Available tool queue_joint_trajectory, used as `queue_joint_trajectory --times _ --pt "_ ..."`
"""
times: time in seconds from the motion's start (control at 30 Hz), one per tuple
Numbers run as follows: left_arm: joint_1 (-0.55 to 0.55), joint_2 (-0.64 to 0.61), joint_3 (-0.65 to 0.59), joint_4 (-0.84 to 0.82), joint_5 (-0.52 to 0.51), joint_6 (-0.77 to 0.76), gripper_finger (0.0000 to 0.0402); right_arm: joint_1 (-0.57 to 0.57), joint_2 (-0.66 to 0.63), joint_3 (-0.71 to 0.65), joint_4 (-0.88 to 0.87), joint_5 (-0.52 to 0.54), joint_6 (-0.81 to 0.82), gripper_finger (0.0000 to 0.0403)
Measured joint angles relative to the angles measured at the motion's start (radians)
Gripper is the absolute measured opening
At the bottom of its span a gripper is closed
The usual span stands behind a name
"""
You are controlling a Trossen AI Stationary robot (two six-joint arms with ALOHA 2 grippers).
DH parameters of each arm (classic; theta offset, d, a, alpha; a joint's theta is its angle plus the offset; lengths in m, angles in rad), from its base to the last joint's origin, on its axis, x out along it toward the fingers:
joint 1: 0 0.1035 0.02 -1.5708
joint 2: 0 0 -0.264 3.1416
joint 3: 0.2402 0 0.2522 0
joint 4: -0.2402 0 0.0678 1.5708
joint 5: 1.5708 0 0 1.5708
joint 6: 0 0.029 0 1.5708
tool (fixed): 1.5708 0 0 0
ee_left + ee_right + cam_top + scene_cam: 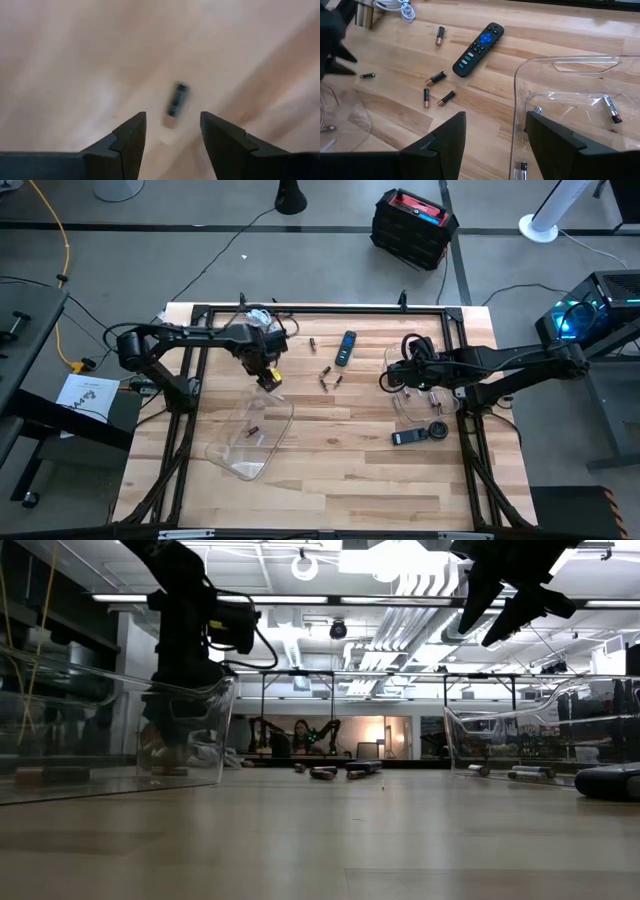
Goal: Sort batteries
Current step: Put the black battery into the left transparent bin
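Several small batteries lie loose on the wooden table between the arms (325, 375), seen closer in the right wrist view (436, 78). My left gripper (268, 377) hangs open over the far rim of the left clear bin (250, 435). One dark battery with a coppery end (176, 102) shows blurred beyond its fingertips (172, 117), untouched. A battery (253, 430) lies on that bin's floor. My right gripper (385, 380) is open above the left rim of the right clear bin (560, 65), which holds a few batteries (612, 110).
A black remote with a blue button (477, 48) lies at the far middle of the table. A silver cylinder with a white cable (365, 15) sits near the left arm. Two dark devices (410, 438) lie near the right bin. A black frame (320, 310) borders the table.
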Motion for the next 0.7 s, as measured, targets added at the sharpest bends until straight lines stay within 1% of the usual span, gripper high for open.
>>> queue_joint_trajectory --times 0.13,0.27,0.33,0.53,0.6,0.7 --pt "-0.083 0.044 -0.001 0.009 -0.005 0.017 0.0181 0.000 0.000 0.000 0.000 0.000 0.007 0.0201" --pt "-0.121 0.072 0.003 0.062 -0.008 -0.013 0.0181 0.000 0.000 0.000 0.001 0.000 0.007 0.0201" --pt "-0.127 0.077 0.004 0.073 -0.015 -0.016 0.0181 0.000 0.000 0.000 0.003 0.000 0.007 0.0201" --pt "-0.116 0.075 0.004 0.071 -0.129 -0.037 0.0181 0.000 0.000 0.000 0.008 -0.014 0.007 0.0201" --pt "-0.111 0.080 -0.002 0.037 -0.161 -0.032 0.0181 0.000 0.000 0.000 0.008 -0.019 0.007 0.0201" --pt "-0.110 0.081 -0.002 0.022 -0.150 -0.006 0.0181 0.000 0.000 0.000 0.008 -0.019 0.007 0.0201"
